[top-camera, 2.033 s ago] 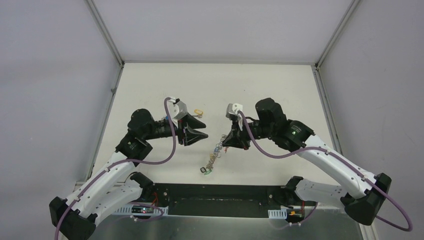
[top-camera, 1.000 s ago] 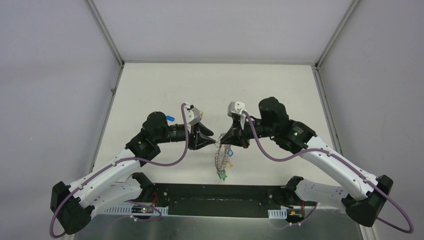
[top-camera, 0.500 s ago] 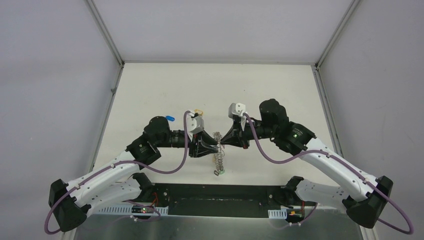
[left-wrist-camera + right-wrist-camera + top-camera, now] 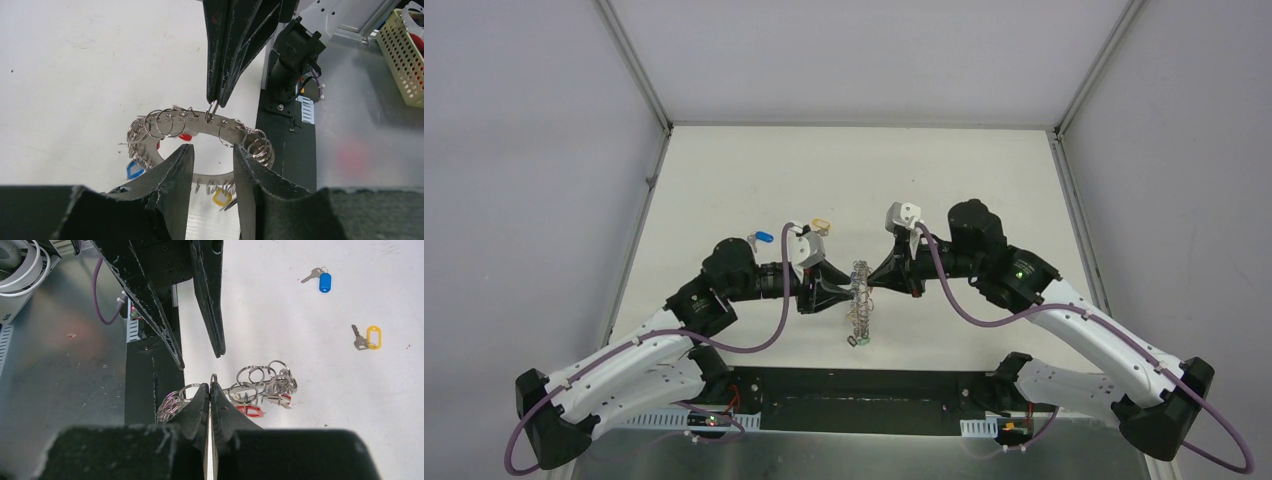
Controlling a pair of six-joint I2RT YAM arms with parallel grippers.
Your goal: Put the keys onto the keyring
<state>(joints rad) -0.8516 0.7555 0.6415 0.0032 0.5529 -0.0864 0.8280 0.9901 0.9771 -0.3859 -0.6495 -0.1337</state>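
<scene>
We see the right pincer [image 4: 210, 389] pressed together on one small ring at the top of the keyring [image 4: 252, 382]. The keyring hangs between this pincer and the left pincer [image 4: 211, 157], which meet almost tip to tip. The left pincer stands spread. Its fingers [image 4: 182, 167] sit either side of the loop's near stretch, with a gap showing between them, and we cannot tell whether they touch the band. Red, blue and yellow tags dangle under the loop. Two loose keys lie on the desk [image 4: 944, 180] beyond the left pincer, on its outer side. The yellow key [image 4: 821, 224] is nearer that pincer and the blue key [image 4: 763, 238] is further out. The desk's near edge runs close in front of both pincers, just past the keyring's lower end. Its side edges and the far wall stand well apart from them.
</scene>
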